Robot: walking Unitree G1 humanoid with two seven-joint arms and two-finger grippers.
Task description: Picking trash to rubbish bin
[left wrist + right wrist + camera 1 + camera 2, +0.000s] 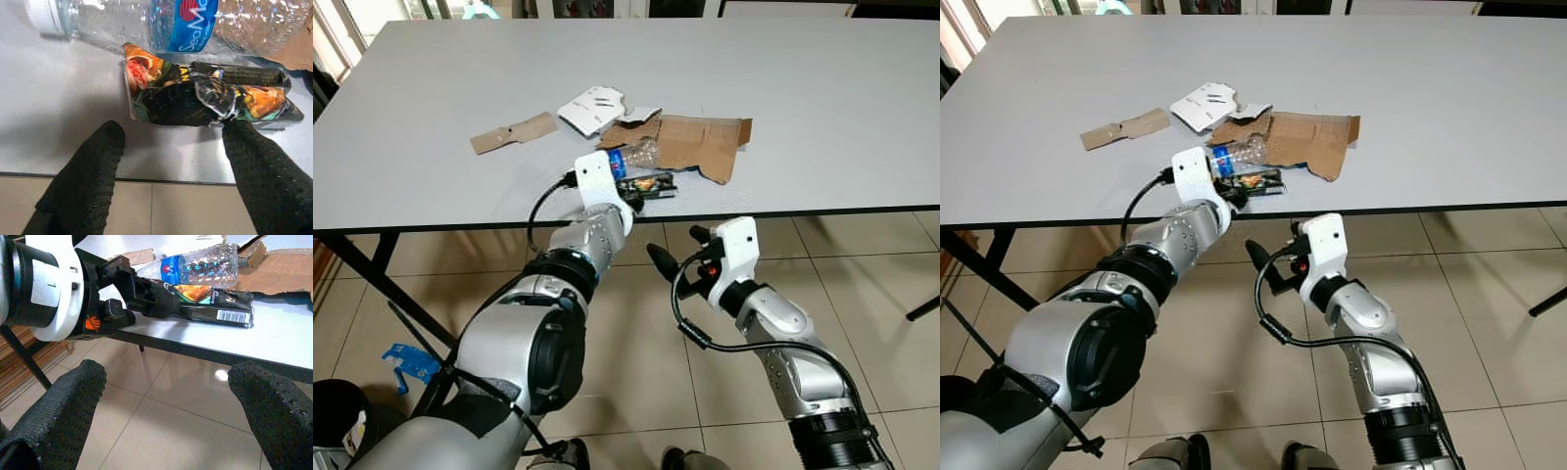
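Crumpled foil of a dark, orange-printed snack wrapper (205, 95) is noted lying flat at the near edge of the grey worktop (822, 108), just beside a clear plastic bottle (636, 157) with a blue label, which is lying on its side and appears to touch the wrapper. Behind these, a torn brown cardboard sheet (705, 142), a white folded carton piece (592, 106) and a separate cardboard strip (514, 132) are spread over the worktop.

The left hand (168, 142) is held at the worktop edge with its two black fingers spread on the near side of the wrapper; one fingertip (234, 128) appears to be touching the middle of the wrapper's long side, the other is set apart from it. Nothing is pinched yet. The right hand (166, 396) is held just off the worktop edge, over the tiled floor (862, 284), fingers spread and holding nothing.

The step in hand is judged to be the approach to a first piece of trash, the wrapper. For the next move, a short advance is called for so that the wrapper lies between both fingers, followed by closing on it without the bottle being pushed away. A dark container (335, 411) on the floor at the robot's left may be the rubbish bin; this cannot be confirmed.
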